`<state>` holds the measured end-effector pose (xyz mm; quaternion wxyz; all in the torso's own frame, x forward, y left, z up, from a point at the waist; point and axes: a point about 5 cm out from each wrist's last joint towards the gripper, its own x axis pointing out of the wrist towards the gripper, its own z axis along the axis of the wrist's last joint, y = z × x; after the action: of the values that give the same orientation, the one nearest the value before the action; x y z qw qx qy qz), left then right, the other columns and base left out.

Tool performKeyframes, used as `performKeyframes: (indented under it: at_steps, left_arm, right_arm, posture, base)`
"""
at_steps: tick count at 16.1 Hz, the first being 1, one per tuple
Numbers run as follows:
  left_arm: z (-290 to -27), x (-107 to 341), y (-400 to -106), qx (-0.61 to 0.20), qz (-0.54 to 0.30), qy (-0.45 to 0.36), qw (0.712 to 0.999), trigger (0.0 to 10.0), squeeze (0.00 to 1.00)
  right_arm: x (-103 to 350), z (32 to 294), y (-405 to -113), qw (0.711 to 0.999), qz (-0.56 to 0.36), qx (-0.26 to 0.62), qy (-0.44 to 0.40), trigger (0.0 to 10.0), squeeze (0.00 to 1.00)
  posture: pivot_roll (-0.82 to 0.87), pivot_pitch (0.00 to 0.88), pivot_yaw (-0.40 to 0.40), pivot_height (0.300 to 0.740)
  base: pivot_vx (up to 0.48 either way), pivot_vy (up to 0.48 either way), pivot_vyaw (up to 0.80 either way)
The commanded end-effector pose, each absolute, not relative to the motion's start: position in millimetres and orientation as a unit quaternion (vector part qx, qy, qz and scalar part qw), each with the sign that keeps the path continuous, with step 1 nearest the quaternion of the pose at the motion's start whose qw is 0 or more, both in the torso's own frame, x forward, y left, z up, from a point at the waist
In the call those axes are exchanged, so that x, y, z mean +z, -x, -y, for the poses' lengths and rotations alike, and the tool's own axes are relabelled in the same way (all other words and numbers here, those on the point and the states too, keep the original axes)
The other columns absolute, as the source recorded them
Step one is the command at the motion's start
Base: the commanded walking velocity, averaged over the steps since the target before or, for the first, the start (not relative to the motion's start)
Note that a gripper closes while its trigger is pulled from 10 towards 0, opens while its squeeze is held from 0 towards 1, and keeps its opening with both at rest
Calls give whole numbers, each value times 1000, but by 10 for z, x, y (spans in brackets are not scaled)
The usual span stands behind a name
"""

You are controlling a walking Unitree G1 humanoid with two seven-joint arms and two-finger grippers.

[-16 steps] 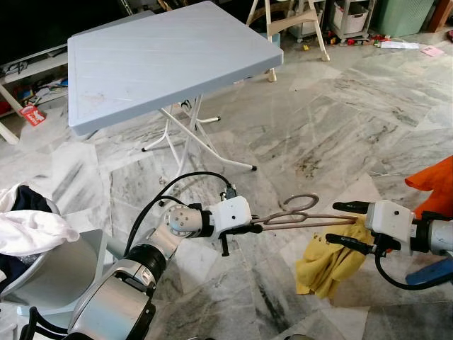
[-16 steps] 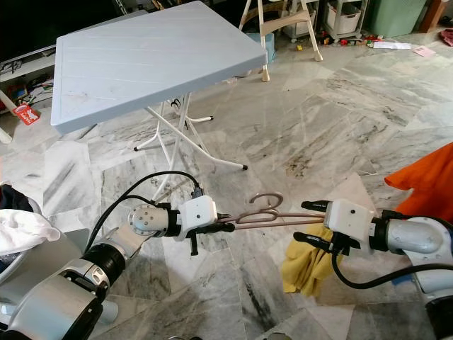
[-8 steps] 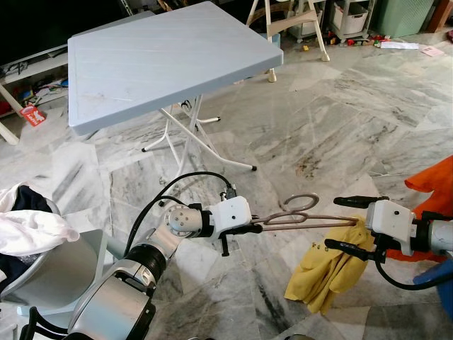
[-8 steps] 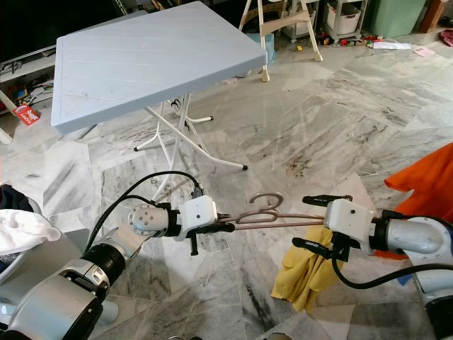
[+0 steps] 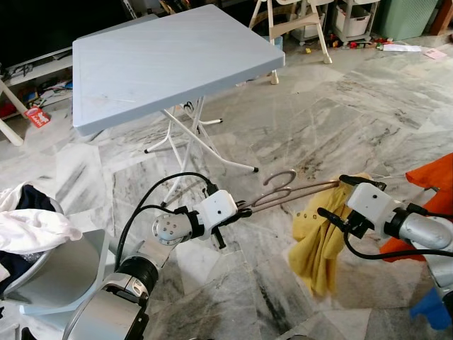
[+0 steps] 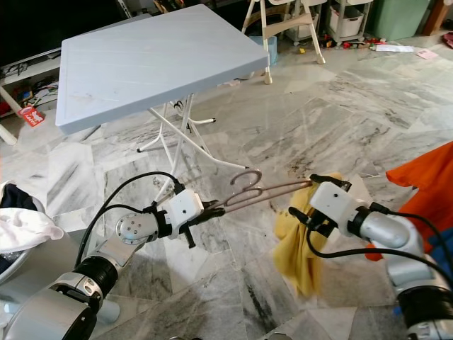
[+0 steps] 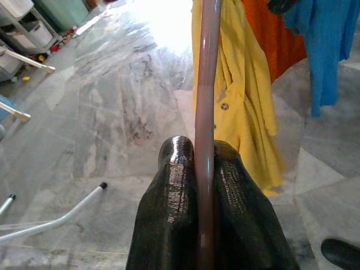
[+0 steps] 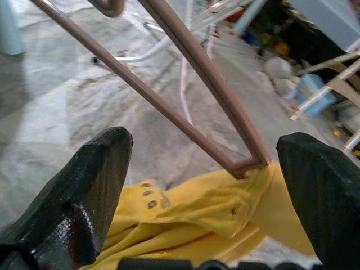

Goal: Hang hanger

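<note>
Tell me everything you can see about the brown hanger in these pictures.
The hanger is thin, brown and smooth, probably plastic or coated metal, with a curled hook on top and a triangular frame of two slim bars meeting at a corner. It is held in the air, roughly level, above the marble floor. The left gripper is shut on one end. A yellow shirt hangs from the far corner, which lies between the open fingers of the right gripper.

Brown hanger (image 5: 290, 191); yellow shirt (image 5: 320, 241); pale blue-grey table (image 5: 170, 57); grey-veined marble floor (image 5: 340, 120); orange cloth (image 5: 433, 180)
</note>
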<state>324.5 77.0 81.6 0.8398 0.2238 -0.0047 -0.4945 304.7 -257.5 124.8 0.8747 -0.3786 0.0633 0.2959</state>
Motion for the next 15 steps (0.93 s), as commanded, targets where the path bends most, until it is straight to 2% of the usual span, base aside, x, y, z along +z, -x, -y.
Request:
performKeyframes:
  at_steps: [1,4,8,9,10,15]
  left_arm:
    - [-784,936,-3289,-474,44,-218,852,0,0]
    - [-857,888,-3293,-448,32,-213,868,0,0]
    - [-930,865,-3298,-415,31,-198,887,0,0]
    - [-938,907,-3312,-390,49,-181,902,0,0]
    - [-938,916,-3313,-386,53,-178,904,0,0]
    - [-949,1002,-3298,-337,94,-136,927,0,0]
  right_arm:
    - [1227,2540,-3085,874,-69,287,386,10000,0]
    - [1198,2522,-3139,886,-67,240,390,10000,0]
    - [1244,2433,-3281,946,-33,141,289,10000,0]
    - [1190,2403,-3318,970,-34,85,224,10000,0]
    - [1171,2393,-3322,973,-36,75,217,10000,0]
    - [899,2205,-3344,995,-76,-2,70,10000,0]
  posture:
    - [-228,50,157,740]
    - [-219,44,163,740]
    - [-208,35,168,740]
    - [-200,29,171,740]
    - [-198,28,171,740]
    - [-174,23,169,740]
  base:
    - [0,0,0]
    - [0,0,0]
    - [0,0,0]
    - [0,0,0]
    - [0,0,0]
    - [0,0,0]
